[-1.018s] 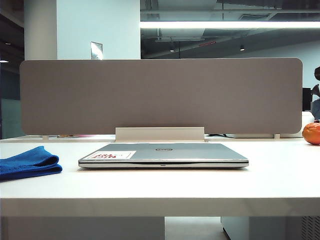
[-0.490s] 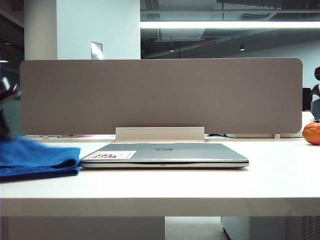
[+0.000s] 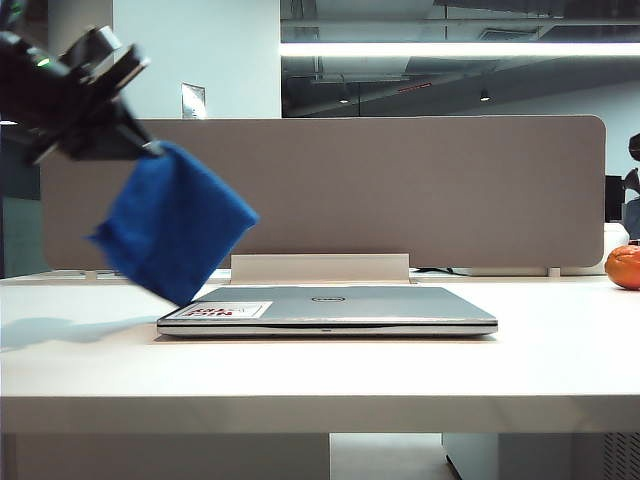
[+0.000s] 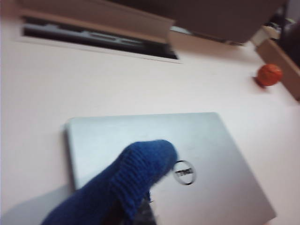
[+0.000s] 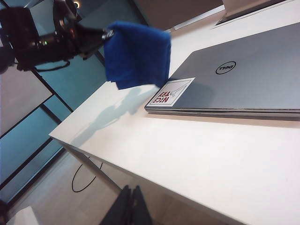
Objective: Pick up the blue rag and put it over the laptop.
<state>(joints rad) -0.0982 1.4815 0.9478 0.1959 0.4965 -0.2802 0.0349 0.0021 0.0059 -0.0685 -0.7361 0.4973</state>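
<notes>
Currently, item: blue rag (image 3: pixel 172 222), pinched at one corner by the left gripper (image 3: pixel 140 140), hanging clear of the table (image 3: pixel 330 375) at the laptop's sticker corner, apart from the lid. Item: laptop (image 3: pixel 340 307), closed and flat, lid bare. Item: right gripper (image 5: pixel 132 206), low off the table's near edge, well apart from both; only dark fingers show at the frame edge, shut together on nothing. Risks: the hold is on a corner only, so the cloth could slip out in transit; let go from here, it would likely fall on the table beside the laptop or catch just the edge; the hanging bulk may drag across the lid and bunch instead of spreading. Obscured: the left fingertips are buried in cloth in the wrist view, which is blurred; the arm is cut off in the exterior view. An orange ball (image 3: pixel 624 266) sits far right, partly cropped.
</notes>
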